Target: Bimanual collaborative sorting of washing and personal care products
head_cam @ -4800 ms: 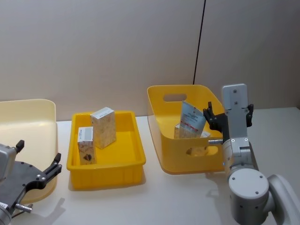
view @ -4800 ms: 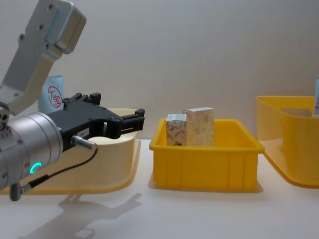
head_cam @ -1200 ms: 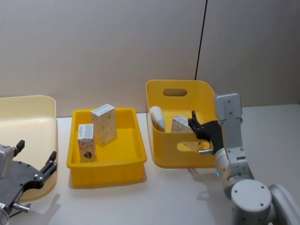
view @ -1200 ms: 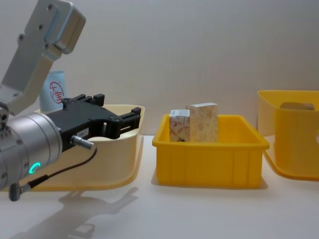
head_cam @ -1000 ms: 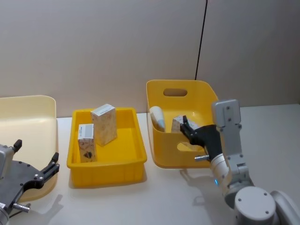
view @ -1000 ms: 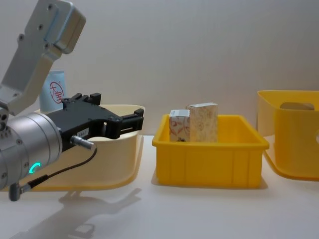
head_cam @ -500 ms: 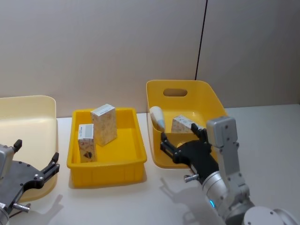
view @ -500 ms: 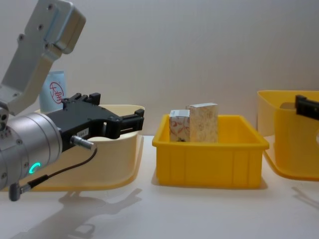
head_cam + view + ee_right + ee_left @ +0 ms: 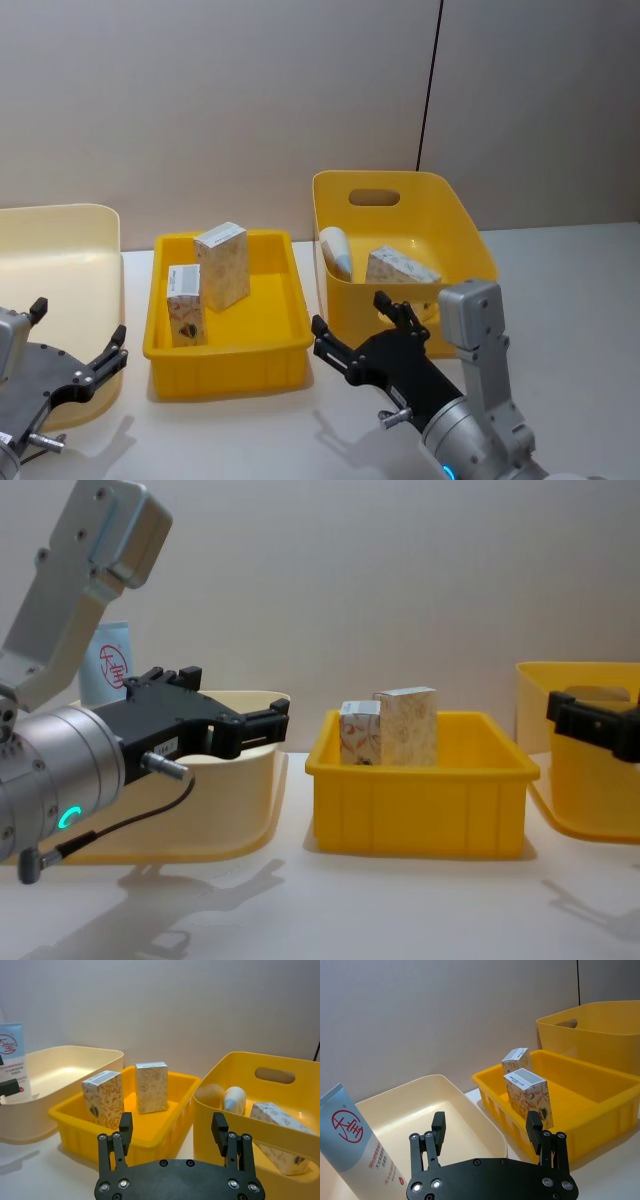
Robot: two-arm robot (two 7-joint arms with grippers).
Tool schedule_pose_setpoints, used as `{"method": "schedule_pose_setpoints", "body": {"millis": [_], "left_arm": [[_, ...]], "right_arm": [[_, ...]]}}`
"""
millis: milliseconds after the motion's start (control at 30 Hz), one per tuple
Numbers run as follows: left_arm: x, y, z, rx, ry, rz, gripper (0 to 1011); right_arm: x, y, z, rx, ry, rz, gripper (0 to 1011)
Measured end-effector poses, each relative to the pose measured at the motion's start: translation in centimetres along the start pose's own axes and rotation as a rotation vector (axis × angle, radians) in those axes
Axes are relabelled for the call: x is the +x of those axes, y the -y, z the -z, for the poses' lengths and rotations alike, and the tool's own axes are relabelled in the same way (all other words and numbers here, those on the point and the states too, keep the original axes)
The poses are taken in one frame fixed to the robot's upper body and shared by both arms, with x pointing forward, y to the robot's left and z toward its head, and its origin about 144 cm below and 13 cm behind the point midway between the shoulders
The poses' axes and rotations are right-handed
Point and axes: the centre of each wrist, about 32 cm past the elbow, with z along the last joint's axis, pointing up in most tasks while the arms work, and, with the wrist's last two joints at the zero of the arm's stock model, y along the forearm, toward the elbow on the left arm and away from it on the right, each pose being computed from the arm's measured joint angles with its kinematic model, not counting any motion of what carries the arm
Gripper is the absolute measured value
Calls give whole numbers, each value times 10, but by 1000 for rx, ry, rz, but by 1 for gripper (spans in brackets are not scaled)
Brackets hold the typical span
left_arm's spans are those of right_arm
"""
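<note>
Nearest the robot, two black grippers hover above a white counter (image 9: 250, 430), each with its fingers spread and nothing between them. The left gripper (image 9: 78, 352) hangs at the counter's front left, over the near corner of a cream bin (image 9: 60, 250). The right gripper (image 9: 362, 330) hangs at the front, right of centre, just before the gap between the two yellow bins, its fingers pointing toward them.

Behind the grippers, three bins stand in a row across the counter. The cream bin sits at the left edge. A tall light-blue and white tube (image 9: 357, 1145) with a red round logo stands upright in it, leaning against the wall at its near left end.

A low yellow tray (image 9: 225, 355) sits in the middle, close beside the cream bin. Two beige patterned cartons with white tops stand upright in its left half. The short carton (image 9: 184, 307) is nearer the front, against the left wall. The tall carton (image 9: 222, 266) is just behind it and a little to the right, close by or touching it.

A deeper yellow bin (image 9: 455, 235) with a handle slot in its far wall stands to the right, near the tray. A second tube (image 9: 335, 250) leans against its left wall, rounded end up. To the tube's right, a third carton (image 9: 400, 268) lies tilted on its side in the bin. In the right wrist view a rounded beige thing (image 9: 210, 1095) shows beside the tube; I cannot tell what it is.

A plain wall rises behind the counter.
</note>
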Motion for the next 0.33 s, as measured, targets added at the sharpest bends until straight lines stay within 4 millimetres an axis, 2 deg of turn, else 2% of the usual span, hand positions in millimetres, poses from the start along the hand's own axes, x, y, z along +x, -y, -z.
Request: {"method": "schedule_pose_setpoints", "body": {"millis": [333], "left_arm": [[0,0,0,0,0,0,1002]], "right_arm": [[0,1,0,0,-3,-6,1000]]}}
